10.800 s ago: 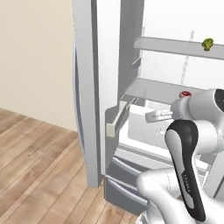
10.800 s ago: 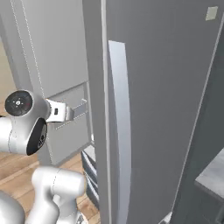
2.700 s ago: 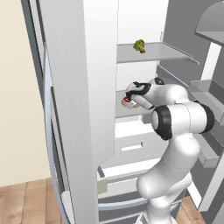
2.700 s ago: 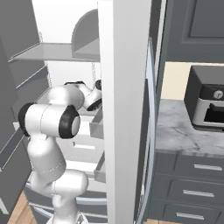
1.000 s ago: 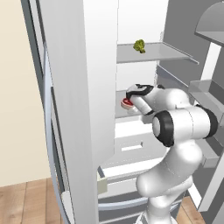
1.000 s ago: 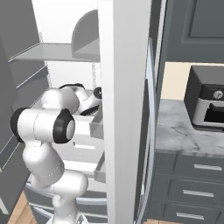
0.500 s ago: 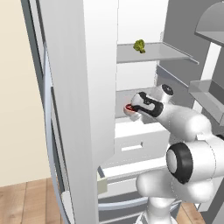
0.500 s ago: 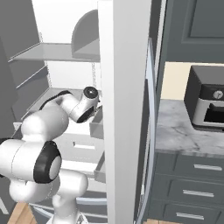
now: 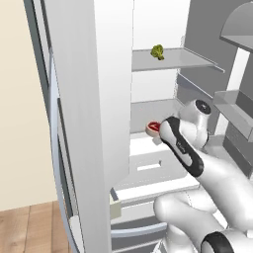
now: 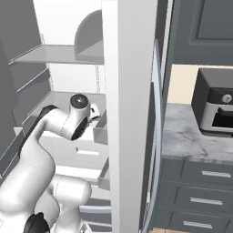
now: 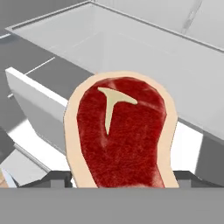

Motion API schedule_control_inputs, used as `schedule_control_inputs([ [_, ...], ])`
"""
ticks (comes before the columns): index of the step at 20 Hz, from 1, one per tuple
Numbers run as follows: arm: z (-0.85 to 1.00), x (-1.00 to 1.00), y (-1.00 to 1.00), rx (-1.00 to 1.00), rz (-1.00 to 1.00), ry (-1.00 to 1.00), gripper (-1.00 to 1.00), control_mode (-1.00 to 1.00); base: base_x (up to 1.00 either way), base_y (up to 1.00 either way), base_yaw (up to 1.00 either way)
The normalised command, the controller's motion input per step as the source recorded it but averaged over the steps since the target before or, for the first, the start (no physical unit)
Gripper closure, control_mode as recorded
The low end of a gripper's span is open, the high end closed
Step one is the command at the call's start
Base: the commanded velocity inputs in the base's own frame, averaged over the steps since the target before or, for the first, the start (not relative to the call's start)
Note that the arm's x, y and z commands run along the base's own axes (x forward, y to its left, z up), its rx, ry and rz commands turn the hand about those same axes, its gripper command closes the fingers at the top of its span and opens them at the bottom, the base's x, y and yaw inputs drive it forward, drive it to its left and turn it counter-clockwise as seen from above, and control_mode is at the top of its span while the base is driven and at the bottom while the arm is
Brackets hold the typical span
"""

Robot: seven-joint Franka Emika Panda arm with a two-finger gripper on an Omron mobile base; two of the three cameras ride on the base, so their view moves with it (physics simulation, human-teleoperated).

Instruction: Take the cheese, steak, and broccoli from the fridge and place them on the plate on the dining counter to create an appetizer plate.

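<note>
The arm has swung its elbow forward and down over the last second, and the gripper (image 9: 157, 133) is now drawing the held steak (image 9: 153, 127) out from the middle shelf of the fridge (image 9: 84, 99) — in the left base view the red slab is showing just past the wrist, where a moment ago the hand was hanging a little higher with it. That suggests the robot has grasped its first item and is carrying it out; the broccoli (image 9: 157, 51) is sitting untouched on the upper shelf. In the hand view the steak (image 11: 120, 131) is lying right in front of the camera, its long axis running up and away from the fingers, the rounded end with the white T-shaped bone mark pointing away and the near end dropping toward the gap between the fingers. The jaws are standing wide apart, and the pads are touching the fat rim; the steak looks clamped. The steak is held in the air in front of the white shelf edge, above a drawer.
</note>
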Motion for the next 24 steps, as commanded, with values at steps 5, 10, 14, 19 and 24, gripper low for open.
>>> schedule_control_inputs([
  [5, 0.85, -1.00, 0.01, 0.05, -0.07, -0.03, 1.00, -1.00, 0.00, 0.00, 0.00],
  [10, 0.93, -0.98, 0.00, 0.05, -0.06, 0.02, 1.00, -1.00, 0.00, 0.00, 0.00],
  [14, 0.99, -1.00, 0.00, 0.04, -0.01, 0.15, 1.00, -1.00, 0.00, 0.00, 0.00],
  [19, 0.91, -0.97, 0.00, 0.01, 0.00, 0.15, 1.00, -1.00, 0.00, 0.00, 0.00],
  [24, 0.57, -0.98, 0.00, 0.00, 0.00, 0.00, 1.00, -1.00, 0.00, 0.00, 0.00],
])
